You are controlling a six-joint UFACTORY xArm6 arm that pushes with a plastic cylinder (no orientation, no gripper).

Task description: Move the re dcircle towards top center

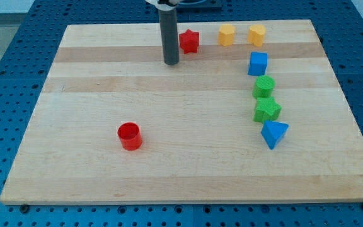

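The pale wooden desk lies on a blue perforated base. The small red plastic cylinder, the task's red circle, stands alone in the lower left part of the desk, well apart from everything else.

My tip, the lower end of the straight dark rod, rests near the view's top centre, just left of the red star-shaped block and far from the red circle. The arm carries no jaws, only this rod.

To the right of the star, along the top edge, sit two yellow blocks, one and another, possibly hexagonal, though their shape is hard to make out. Below them a column runs down the view's right: a blue cube, a green block, a green star-like block, and a blue triangular block.

There are no containers on the desk; every block lies directly on the wood.
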